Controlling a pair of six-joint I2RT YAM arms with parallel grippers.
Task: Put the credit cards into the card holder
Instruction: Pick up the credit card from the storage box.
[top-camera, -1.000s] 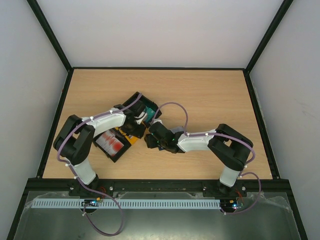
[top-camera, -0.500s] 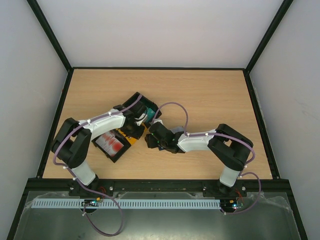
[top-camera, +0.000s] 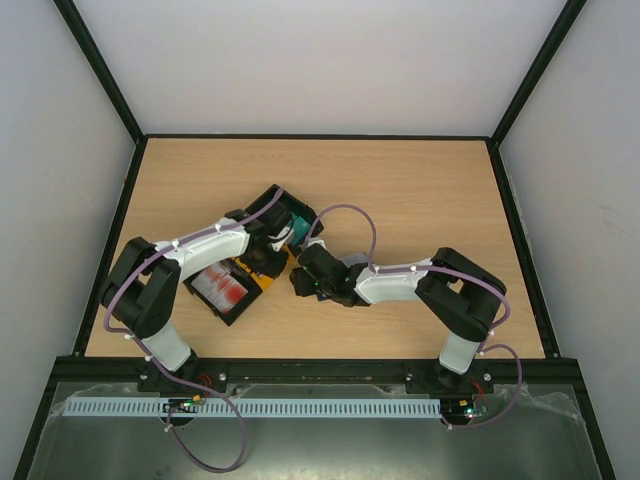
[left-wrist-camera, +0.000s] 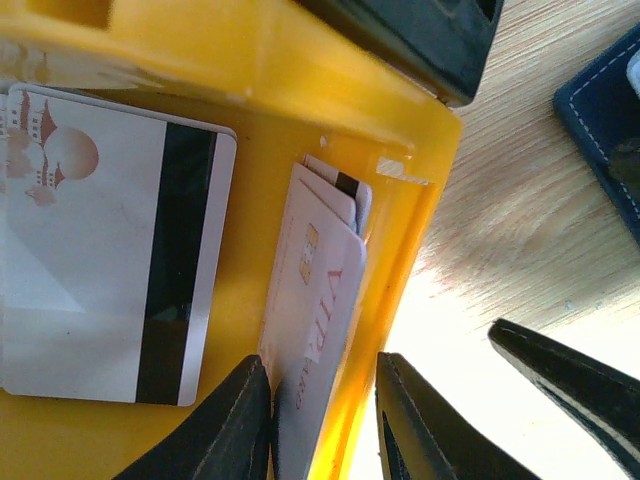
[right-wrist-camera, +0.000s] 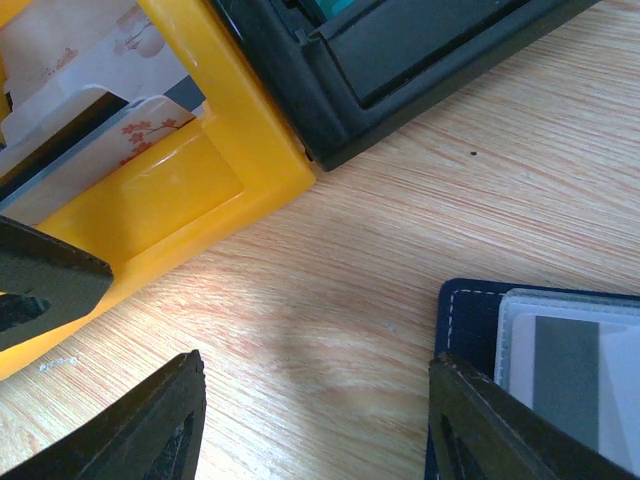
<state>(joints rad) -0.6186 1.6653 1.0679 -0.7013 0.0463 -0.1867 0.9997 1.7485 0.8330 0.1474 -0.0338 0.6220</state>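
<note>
From above, the black-and-yellow tray (top-camera: 222, 312) lies left of centre on the table (top-camera: 420, 200), and both arms bend in over it and hide much of it. The left gripper (top-camera: 268, 262) is over the tray's middle. The right gripper (top-camera: 300, 282) is just beside it at 3 o'clock. Red-marked cards (top-camera: 222, 286) fill the 7 o'clock end and a teal card (top-camera: 297, 222) shows at the 1 o'clock end. The card holder is hidden under the right arm in this view.

In the left wrist view, the yellow compartment holds at least four cards. A striped card (left-wrist-camera: 100, 250) lies flat at 9 o'clock. A VIP card (left-wrist-camera: 315, 330) leans on the wall, with two more cards (left-wrist-camera: 340, 188) behind it. The left gripper (left-wrist-camera: 320, 435) is part-open, its fingers either side of the VIP card's lower edge and the wall; no firm pinch is visible. The navy card holder (left-wrist-camera: 600, 130) is at 2 o'clock on the table.

In the right wrist view, the right gripper (right-wrist-camera: 315, 420) is spread wide over bare table and holds nothing. The card holder (right-wrist-camera: 465, 330) lies at 4 o'clock, touching the right-hand finger, with one greyish card (right-wrist-camera: 565, 350) in its pocket. The tray's yellow wall (right-wrist-camera: 220, 170) fills the view from 9 to 11 o'clock.
</note>
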